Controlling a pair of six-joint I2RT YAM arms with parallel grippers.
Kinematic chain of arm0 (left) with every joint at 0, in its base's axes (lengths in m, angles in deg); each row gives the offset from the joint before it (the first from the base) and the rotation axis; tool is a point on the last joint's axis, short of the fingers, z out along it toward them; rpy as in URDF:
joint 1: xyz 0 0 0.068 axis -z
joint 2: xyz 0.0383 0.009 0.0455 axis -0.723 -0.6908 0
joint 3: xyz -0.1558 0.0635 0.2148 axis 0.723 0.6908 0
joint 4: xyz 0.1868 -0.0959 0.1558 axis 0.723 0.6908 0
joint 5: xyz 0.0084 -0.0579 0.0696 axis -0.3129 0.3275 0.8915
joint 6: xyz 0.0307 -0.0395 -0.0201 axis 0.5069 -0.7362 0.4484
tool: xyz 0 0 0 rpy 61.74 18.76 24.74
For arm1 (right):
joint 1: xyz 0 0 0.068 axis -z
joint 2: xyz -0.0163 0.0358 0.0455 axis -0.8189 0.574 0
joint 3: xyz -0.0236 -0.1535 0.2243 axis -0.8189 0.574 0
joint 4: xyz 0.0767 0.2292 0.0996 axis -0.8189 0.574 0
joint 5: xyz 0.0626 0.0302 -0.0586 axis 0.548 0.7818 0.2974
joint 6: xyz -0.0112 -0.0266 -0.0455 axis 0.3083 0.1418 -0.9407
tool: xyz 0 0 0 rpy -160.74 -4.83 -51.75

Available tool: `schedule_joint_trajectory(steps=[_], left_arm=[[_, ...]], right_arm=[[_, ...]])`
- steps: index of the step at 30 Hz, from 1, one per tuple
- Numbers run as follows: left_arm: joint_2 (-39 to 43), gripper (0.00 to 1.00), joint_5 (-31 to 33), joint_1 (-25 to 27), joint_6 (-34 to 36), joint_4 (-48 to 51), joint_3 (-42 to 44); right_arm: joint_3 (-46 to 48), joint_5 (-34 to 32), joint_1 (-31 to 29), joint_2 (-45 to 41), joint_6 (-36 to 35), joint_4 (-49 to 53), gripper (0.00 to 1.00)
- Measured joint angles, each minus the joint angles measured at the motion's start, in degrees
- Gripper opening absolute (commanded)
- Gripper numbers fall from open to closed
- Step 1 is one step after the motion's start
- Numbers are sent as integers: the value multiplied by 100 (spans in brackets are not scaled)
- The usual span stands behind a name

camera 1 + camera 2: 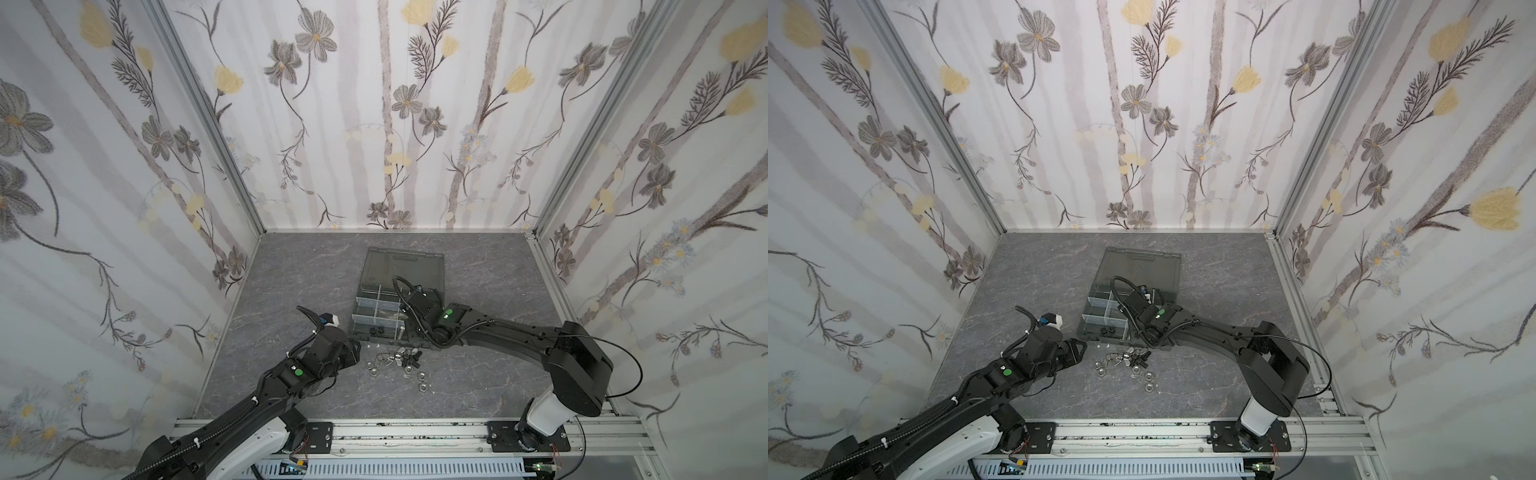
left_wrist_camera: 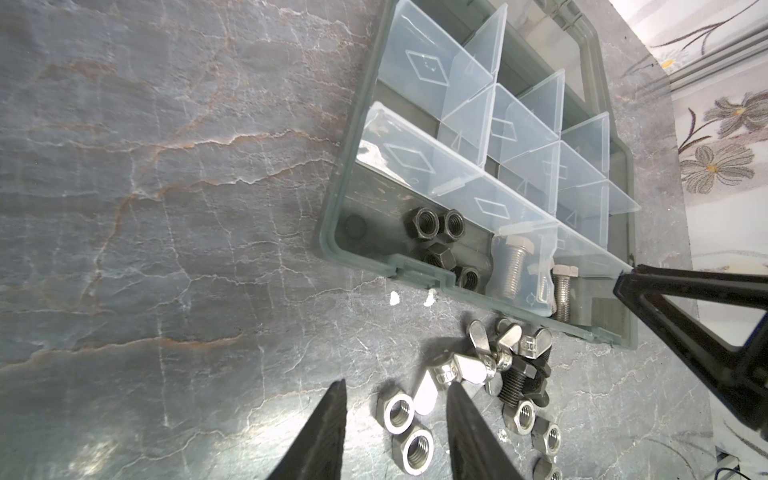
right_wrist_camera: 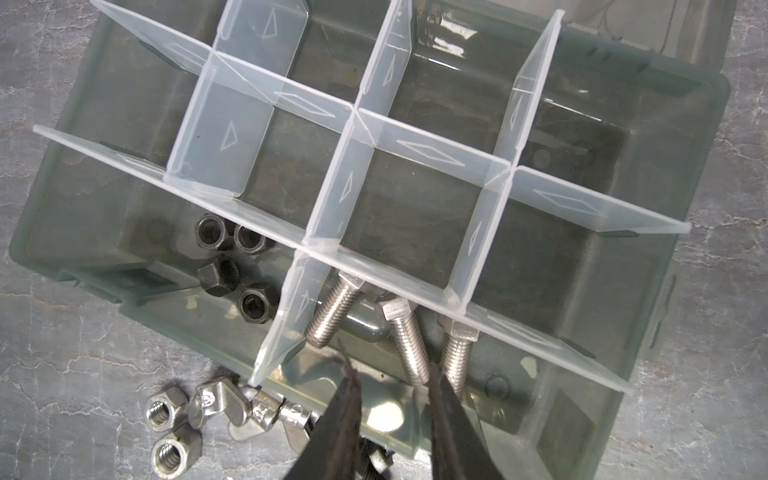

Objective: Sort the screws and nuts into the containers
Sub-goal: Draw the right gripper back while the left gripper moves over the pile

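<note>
Black hex nuts (image 3: 232,266) and three silver bolts (image 3: 409,345) lie binned in the organiser case (image 2: 330,232); silver hex nuts (image 2: 399,413), wing nuts (image 2: 467,370), a black bolt (image 2: 515,384) lie loose at its six o'clock. Left gripper (image 2: 397,386), right gripper (image 3: 390,378): slightly parted, empty.

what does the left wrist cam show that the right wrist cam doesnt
Only the left wrist view: the left gripper, open over the loose pile, and the flowered wall.
Only the right wrist view: both fingers of the right gripper, open above the screws, all three in sight; the left wrist view shows two clearly.
Both: four black nuts in a corner compartment of the case, with wing nuts and silver nuts on the table beside it.
</note>
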Motion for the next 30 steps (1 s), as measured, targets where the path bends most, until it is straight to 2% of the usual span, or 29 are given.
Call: schedule_joint_trajectory(steps=[12,18,30], left_arm=[[-944,42,61,485,114,2,-420],[-1574,43,63,802,579,-15,-798],[-2535,43,42,1056,1453,-57,-1360]], right_arm=[[273,-4,142,-291,46,-131,30],[844,282,435,-898,208,-531,30],[1473,297,603,-1663,459,-702,30]])
